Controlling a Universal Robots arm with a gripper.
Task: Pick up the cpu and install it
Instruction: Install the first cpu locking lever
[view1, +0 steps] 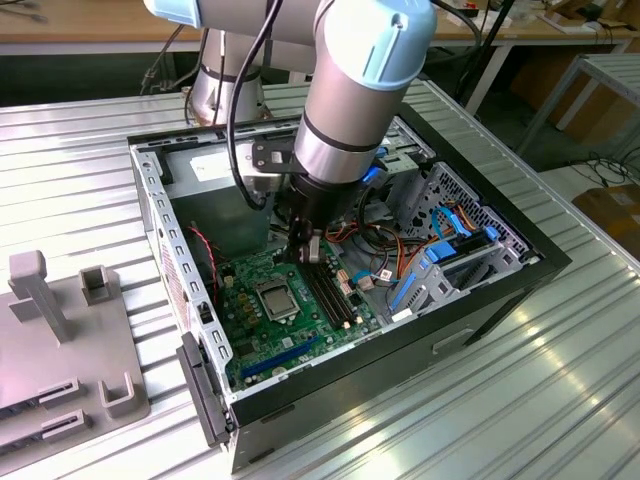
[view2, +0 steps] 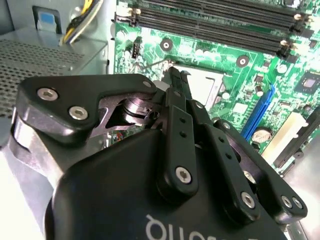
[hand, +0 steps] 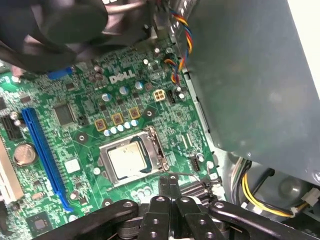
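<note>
Silver cpu seated in socket frame | claw closed, empty, beside memory slots

A ribbed silver metal counter fills the exterior view's lower frame, catching bright light. Along the top edge runs a pale wooden workbench; cardboard boxes sit at the right edge.

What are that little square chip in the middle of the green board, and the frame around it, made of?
The cpu looks like it has a metal top with a dull, brushed silver-grey finish; it catches pale light without mirror shine. The socket frame around it seems to be brighter bare metal, with thin glinting edges. The motherboard looks like glossy green laminate, likely fibreglass, though that cannot be confirmed by sight.
</note>
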